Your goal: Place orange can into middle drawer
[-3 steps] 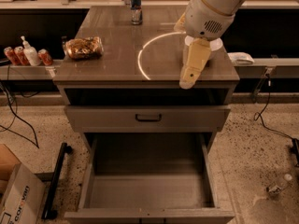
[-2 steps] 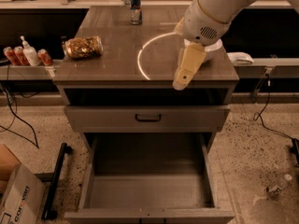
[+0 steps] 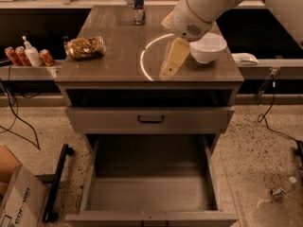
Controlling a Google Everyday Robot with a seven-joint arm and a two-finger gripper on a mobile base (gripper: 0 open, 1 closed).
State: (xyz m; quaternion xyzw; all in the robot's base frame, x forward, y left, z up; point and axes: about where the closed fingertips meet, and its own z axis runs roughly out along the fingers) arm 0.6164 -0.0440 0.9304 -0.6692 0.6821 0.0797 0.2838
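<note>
The orange can [image 3: 86,47] lies on its side at the left of the cabinet top, shiny and crinkled. My gripper [image 3: 169,70] hangs on the white arm over the middle front of the top, pointing down and left. It is a good way to the right of the can, holds nothing, and is close to the left of a white bowl [image 3: 207,47]. The middle drawer [image 3: 151,195] is pulled out and open at the bottom of the cabinet, with a bare flat floor.
A shallower drawer front with a black handle [image 3: 151,119] is closed above the open drawer. A blue-and-silver can [image 3: 138,5] stands at the back of the top. Small red cans [image 3: 14,56] and a white bottle sit on the left shelf. A cardboard box [image 3: 16,197] is on the floor at the left.
My gripper has moved left across the cabinet top, away from the bowl and toward the can's side. The can and the drawers have not moved.
</note>
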